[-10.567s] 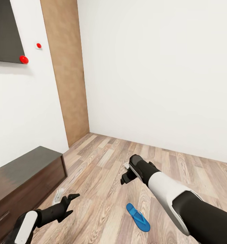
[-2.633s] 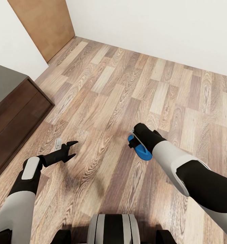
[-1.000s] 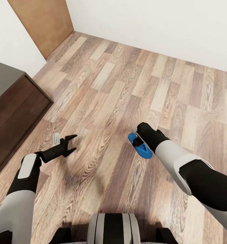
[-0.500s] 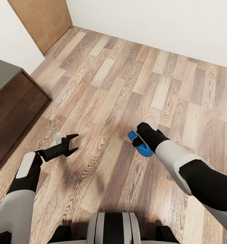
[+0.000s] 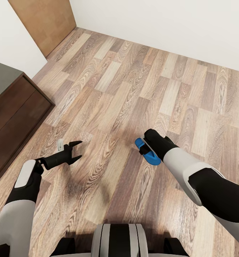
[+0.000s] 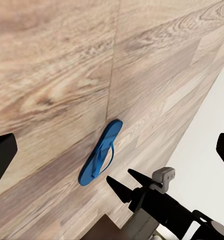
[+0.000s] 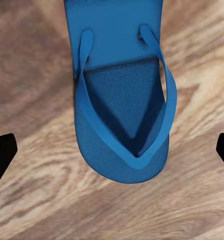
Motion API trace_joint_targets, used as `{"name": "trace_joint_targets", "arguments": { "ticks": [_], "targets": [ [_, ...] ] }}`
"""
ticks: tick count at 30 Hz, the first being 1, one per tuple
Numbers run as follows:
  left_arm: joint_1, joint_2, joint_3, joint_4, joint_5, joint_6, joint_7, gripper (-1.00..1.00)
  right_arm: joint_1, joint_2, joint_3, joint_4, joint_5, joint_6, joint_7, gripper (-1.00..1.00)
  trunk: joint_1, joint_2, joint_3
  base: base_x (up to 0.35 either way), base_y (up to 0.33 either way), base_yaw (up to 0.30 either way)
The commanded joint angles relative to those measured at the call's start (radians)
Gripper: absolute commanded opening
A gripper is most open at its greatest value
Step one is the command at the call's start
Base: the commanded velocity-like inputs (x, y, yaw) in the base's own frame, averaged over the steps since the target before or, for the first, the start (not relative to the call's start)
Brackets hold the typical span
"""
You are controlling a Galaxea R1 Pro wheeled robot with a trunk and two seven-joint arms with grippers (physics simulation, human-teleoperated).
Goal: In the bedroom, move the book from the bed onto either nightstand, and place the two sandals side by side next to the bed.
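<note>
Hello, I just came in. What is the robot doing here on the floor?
The robot is reaching its right gripper down over a blue flip-flop that lies flat on the wood-plank floor. The right wrist view shows the gripper open above the sandal, not yet closed on it. The left gripper is open and empty, apart from it. A dark brown cabinet stands at the left.

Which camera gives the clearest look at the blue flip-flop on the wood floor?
The right wrist view: the flat bright blue flip-flop sits close up, its straps clear. The left wrist view shows it whole but small. In the head view the right hand partly covers it.
</note>
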Motion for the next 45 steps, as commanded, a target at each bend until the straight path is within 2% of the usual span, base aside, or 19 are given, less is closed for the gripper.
{"name": "trace_joint_targets", "arguments": {
  "ticks": [1, 19, 31, 45],
  "targets": [
    [0.0, 0.0, 0.001, -0.001, 0.011, 0.004, 0.011, 1.0, 0.0, 0.0, 0.004, -0.001, 0.011, 0.004, 0.01, 1.0, 0.0, 0.0, -0.001, 0.0, 0.0, 0.0],
    [0.0, 0.002, 0.001, 0.001, 0.012, 0.004, 0.011, 1.0, 0.0, -0.002, 0.004, 0.0, 0.012, 0.004, 0.008, 1.0, 0.0, 0.0, -0.001, 0.0, 0.0, 0.0],
    [0.0, 0.003, 0.001, 0.001, 0.013, 0.004, 0.011, 1.0, 0.0, -0.002, 0.004, 0.0, 0.012, 0.004, 0.008, 1.0, 0.005, -0.003, -0.047, 0.0, 0.0, 0.0],
    [0.001, 0.006, 0.001, 0.002, 0.014, 0.004, 0.011, 1.0, 0.0, -0.002, 0.004, -0.001, 0.012, 0.004, 0.008, 1.0, 0.005, -0.003, -0.047, 0.0, 0.0, 0.0]
  ]
}}
